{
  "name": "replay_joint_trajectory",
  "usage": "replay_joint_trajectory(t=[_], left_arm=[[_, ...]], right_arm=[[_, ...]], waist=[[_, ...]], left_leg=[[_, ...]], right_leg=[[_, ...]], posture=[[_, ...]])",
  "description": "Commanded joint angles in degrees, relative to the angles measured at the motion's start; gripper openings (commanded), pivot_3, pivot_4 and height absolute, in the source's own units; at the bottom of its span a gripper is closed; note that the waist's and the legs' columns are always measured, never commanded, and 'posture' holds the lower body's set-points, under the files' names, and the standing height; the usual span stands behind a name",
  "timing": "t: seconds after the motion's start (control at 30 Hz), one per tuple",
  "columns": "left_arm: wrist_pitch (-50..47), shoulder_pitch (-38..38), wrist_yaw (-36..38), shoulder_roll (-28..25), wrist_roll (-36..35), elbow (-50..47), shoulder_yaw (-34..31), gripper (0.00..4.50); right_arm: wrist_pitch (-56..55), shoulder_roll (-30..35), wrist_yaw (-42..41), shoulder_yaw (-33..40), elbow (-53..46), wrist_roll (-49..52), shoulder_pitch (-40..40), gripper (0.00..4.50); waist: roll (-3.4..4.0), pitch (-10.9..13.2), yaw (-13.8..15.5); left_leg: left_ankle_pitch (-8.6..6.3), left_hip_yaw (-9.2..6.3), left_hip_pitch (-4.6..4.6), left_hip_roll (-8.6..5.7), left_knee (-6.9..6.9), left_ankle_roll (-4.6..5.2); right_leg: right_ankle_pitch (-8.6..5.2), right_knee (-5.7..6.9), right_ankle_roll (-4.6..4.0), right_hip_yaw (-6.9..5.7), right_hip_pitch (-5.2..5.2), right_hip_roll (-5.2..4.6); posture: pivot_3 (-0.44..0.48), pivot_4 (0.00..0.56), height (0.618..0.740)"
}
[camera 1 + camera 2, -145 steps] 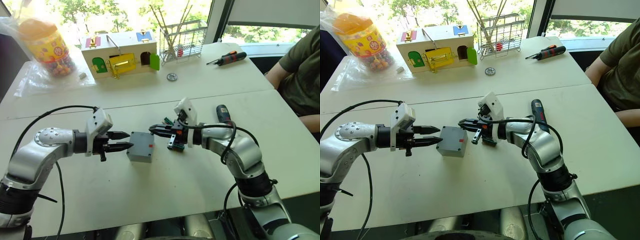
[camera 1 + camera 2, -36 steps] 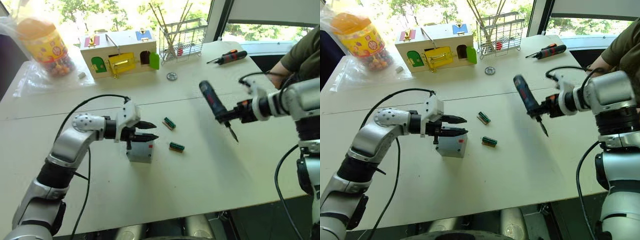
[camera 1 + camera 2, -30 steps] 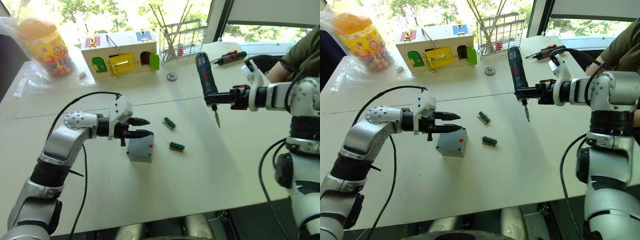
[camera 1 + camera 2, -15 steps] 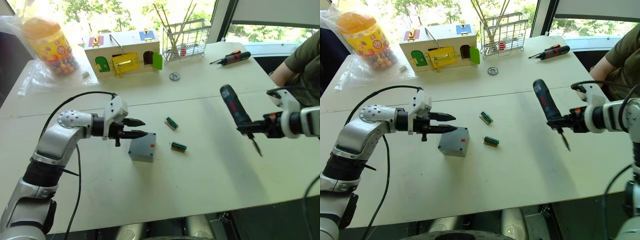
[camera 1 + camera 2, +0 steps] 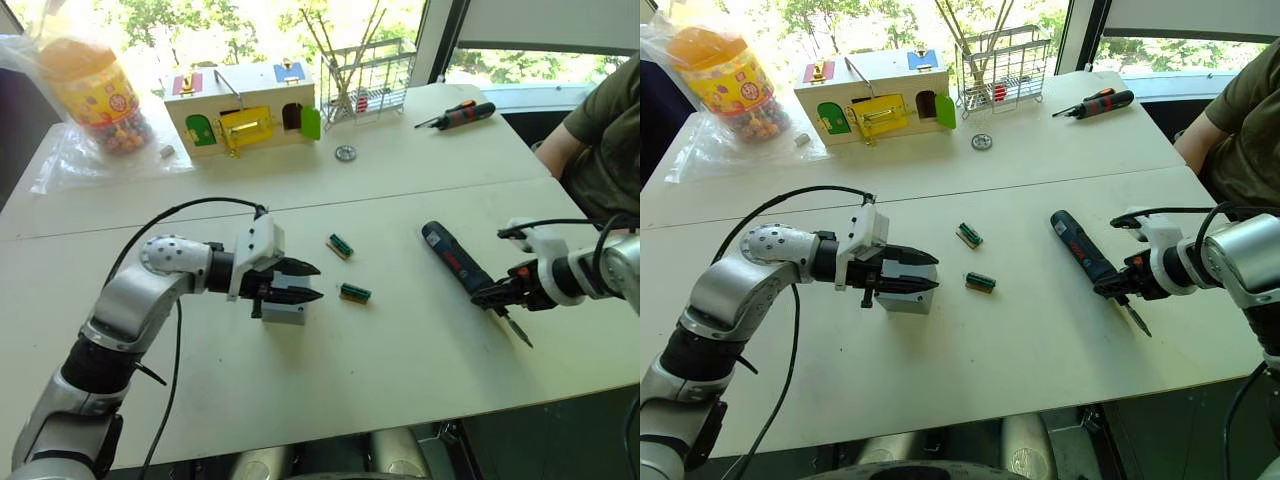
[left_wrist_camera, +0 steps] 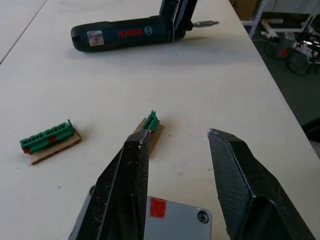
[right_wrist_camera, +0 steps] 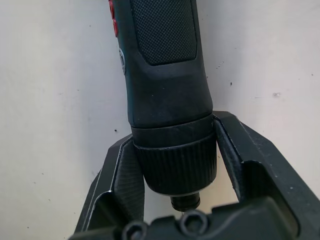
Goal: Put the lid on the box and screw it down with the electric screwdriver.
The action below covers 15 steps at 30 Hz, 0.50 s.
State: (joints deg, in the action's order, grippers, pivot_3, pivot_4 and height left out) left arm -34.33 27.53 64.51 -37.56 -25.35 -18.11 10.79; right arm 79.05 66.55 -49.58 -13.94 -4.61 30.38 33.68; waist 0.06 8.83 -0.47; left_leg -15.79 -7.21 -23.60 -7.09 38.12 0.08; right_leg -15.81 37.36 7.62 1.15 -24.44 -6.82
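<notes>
The table [image 5: 400, 370] carries everything. The box [image 5: 908, 299] sits near its middle with the lid [image 6: 175, 222] already on it, a screw showing at one corner, so what remains is driving screws. My left end effector [image 5: 308, 281] hovers just over the box, fingers spread and holding nothing, likely placed to steady it. Well apart, toward my right, the screwdriver [image 5: 455, 260] lies flat on the table; my right end effector [image 7: 175, 185] has its fingers open astride the collar near the bit, not gripping it, which I judge an awkward place to hold it for driving. Two small green connectors [image 5: 354, 293] lie between box and screwdriver, clear of both.
</notes>
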Motion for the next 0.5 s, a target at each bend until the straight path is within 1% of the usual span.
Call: replay_joint_trajectory(t=[0.03,0.07,0.1,0.17,0.3,0.5], left_arm=[[1.7,0.3,-0.4,0.3,0.9,0.0,0.6,1.86],[2.1,0.4,-0.5,0.4,1.2,0.5,0.6,1.86],[2.4,0.6,-0.7,0.6,1.4,0.9,0.6,1.86],[2.9,0.9,-1.1,1.0,1.7,1.6,0.8,1.86],[3.3,0.6,-1.7,1.5,2.0,1.7,1.2,1.86],[3.1,-0.9,-3.2,2.1,2.1,0.5,1.1,1.86]], right_arm=[[-1.3,1.4,-2.0,-1.1,-0.1,-1.6,3.1,3.97],[-1.3,0.9,-2.5,-2.1,1.2,-2.2,4.9,4.37],[-1.3,0.5,-3.1,-3.0,2.5,-2.7,6.6,4.45],[-1.3,-0.3,-4.4,-5.2,5.1,-3.7,9.5,4.45],[-2.0,-1.4,-6.9,-9.1,8.0,-5.6,12.4,4.45],[-2.9,-0.5,-10.1,-15.0,6.5,-8.5,11.5,4.45]], waist=[[0.0,0.0,0.0],[0.0,0.0,-0.1],[0.0,0.0,-0.1],[0.0,0.0,-0.1],[0.0,0.0,0.0],[-0.01,0.0,0.0]], left_leg=[[0.0,-0.01,0.0,0.0,-0.02,0.0],[0.0,0.0,0.0,0.0,-0.02,0.0],[0.0,0.0,0.0,0.0,-0.02,0.0],[0.0,0.01,0.0,0.0,0.0,0.0],[-0.01,-0.02,0.0,0.0,-0.06,0.0],[-0.01,-0.01,0.0,-0.01,-0.03,0.0]], right_leg=[[0.0,-0.01,0.0,-0.01,0.0,0.0],[0.0,-0.01,0.0,0.0,-0.01,0.0],[0.0,-0.01,0.0,0.0,-0.01,0.0],[0.0,-0.01,0.0,0.01,-0.01,0.0],[0.0,-0.05,0.0,-0.02,-0.01,0.0],[0.0,-0.05,0.0,-0.01,0.01,-0.01]], posture=[[0.0,0.15,0.74],[0.0,0.15,0.74],[0.0,0.15,0.74],[0.0,0.15,0.74],[0.0,0.15,0.74],[0.0,0.15,0.74]])
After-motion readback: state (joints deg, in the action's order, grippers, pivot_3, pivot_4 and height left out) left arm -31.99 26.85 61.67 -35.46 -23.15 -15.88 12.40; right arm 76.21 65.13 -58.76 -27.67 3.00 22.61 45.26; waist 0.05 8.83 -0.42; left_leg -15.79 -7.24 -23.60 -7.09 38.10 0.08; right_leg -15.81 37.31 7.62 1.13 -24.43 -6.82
